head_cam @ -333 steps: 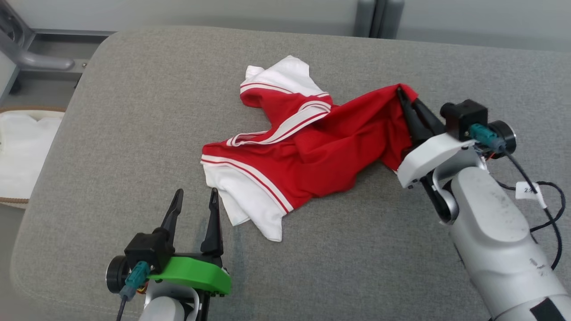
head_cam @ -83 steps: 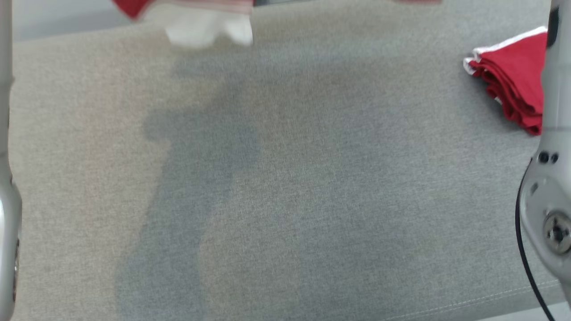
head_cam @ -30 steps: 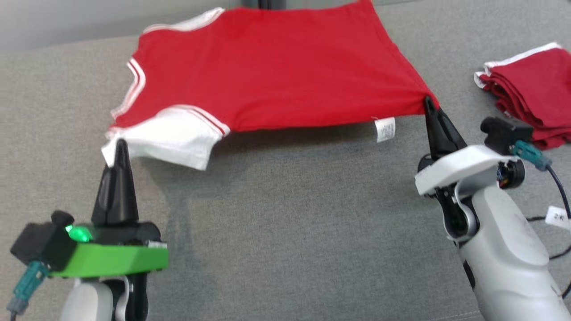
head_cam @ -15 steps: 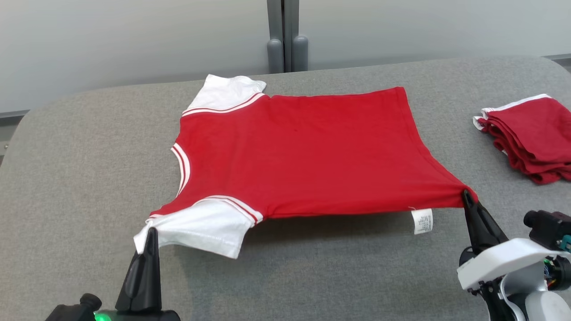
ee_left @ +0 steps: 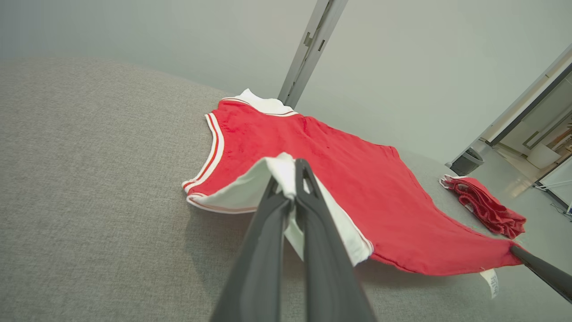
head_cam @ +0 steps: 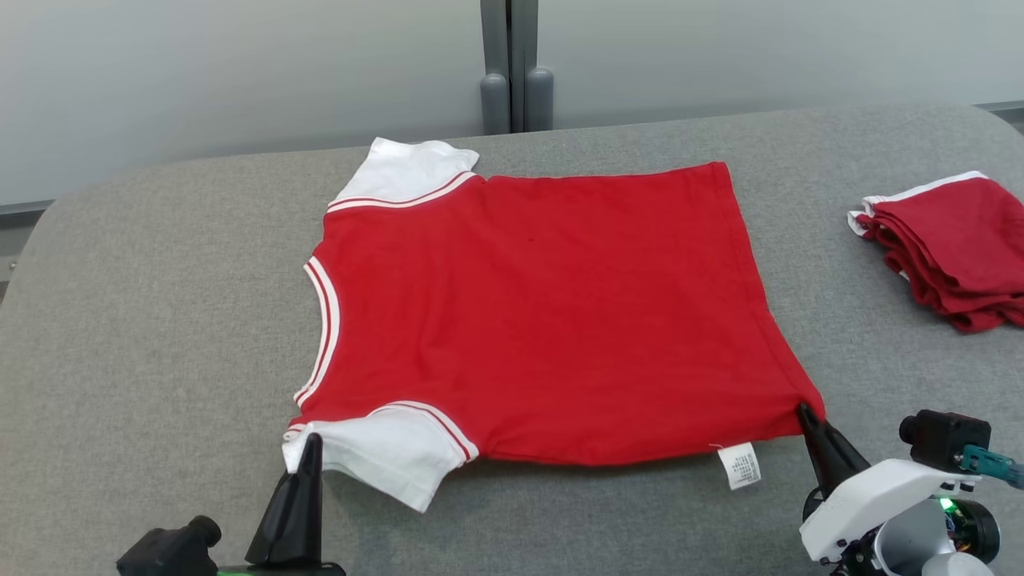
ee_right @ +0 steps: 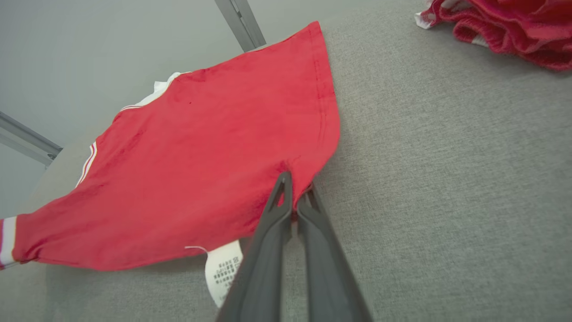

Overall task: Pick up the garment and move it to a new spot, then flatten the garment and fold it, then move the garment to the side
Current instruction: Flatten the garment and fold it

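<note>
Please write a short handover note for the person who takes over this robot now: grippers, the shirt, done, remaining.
Left gripper: shut on the near white sleeve of the red fabric T-shirt.
Right gripper: shut on its near hem corner.
Shirt lies spread on the grey fabric surface, near edge slightly raised.
Done: spread almost flat.
Left: release, fold, move aside.

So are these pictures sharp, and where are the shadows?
Head view: sharp, evenly lit, soft shadow under the red shirt. Left wrist view: wide-angle stretch, left gripper looms large. Right wrist view: sharp, shadow beneath the corner in the right gripper.
</note>
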Tool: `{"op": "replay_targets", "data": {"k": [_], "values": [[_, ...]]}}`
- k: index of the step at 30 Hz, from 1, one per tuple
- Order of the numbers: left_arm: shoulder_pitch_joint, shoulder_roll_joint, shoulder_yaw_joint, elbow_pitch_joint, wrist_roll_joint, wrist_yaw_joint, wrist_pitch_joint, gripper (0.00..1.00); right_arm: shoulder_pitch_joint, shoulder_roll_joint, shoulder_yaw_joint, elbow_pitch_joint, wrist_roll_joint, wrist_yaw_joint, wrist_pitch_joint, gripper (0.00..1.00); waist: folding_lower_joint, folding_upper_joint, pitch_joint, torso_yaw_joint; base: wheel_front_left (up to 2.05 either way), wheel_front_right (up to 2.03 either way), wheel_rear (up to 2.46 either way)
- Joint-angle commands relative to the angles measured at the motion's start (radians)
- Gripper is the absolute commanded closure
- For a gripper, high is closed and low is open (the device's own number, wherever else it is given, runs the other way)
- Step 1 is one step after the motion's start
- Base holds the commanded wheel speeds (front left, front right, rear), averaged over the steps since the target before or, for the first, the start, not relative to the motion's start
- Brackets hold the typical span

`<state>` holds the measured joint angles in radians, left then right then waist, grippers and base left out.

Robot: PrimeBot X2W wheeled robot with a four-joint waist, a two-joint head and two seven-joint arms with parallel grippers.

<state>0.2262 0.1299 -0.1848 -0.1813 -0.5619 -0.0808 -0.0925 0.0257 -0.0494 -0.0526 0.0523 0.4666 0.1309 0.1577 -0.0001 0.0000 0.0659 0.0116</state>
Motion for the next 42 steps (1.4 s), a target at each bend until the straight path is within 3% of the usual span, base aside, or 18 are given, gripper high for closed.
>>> {"op": "replay_targets", "data": {"k": [1, 16, 25, 39, 40, 41, 42], "values": [[-0.023, 0.006, -0.001, 0.015, -0.006, -0.007, -0.002, 1.00, -0.014, -0.003, 0.001, 0.018, -0.005, -0.001, 0.000, 1.00, 0.0001, 0.0000, 0.000, 0.002, 0.00, 0.00, 0.00], [-0.349, 0.026, -0.068, 0.259, 0.022, -0.042, -0.031, 1.00, -0.196, -0.003, 0.003, 0.218, 0.077, -0.001, -0.002, 1.00, 0.0001, 0.0000, 0.053, 0.003, 0.00, 0.00, 0.00], [-0.583, 0.003, -0.075, 0.468, 0.054, -0.045, -0.123, 1.00, -0.375, -0.003, -0.022, 0.345, 0.112, -0.001, -0.071, 1.00, 0.0001, 0.0000, 0.133, -0.013, 0.00, 0.00, 0.00], [-0.762, -0.014, -0.076, 0.656, 0.091, -0.050, -0.174, 1.00, -0.536, -0.003, 0.017, 0.492, 0.103, -0.001, -0.180, 1.00, 0.0001, 0.0000, 0.233, -0.030, 0.00, 0.00, 0.00], [-0.769, -0.017, -0.069, 0.665, 0.093, -0.050, -0.173, 1.00, -0.544, -0.003, 0.023, 0.502, 0.109, -0.001, -0.187, 0.96, 0.0001, 0.0000, 0.236, -0.031, 0.00, 0.00, 0.00], [-0.774, -0.019, -0.064, 0.671, 0.094, -0.050, -0.173, 0.98, -0.551, -0.003, 0.028, 0.510, 0.114, -0.001, -0.190, 0.84, 0.0001, 0.0000, 0.237, -0.032, 0.00, 0.00, 0.00], [-0.778, -0.023, -0.058, 0.675, 0.096, -0.050, -0.173, 0.62, -0.559, -0.003, 0.037, 0.516, 0.121, -0.001, -0.200, 0.36, 0.0001, 0.0000, 0.239, -0.032, 0.00, 0.00, 0.00]]}}
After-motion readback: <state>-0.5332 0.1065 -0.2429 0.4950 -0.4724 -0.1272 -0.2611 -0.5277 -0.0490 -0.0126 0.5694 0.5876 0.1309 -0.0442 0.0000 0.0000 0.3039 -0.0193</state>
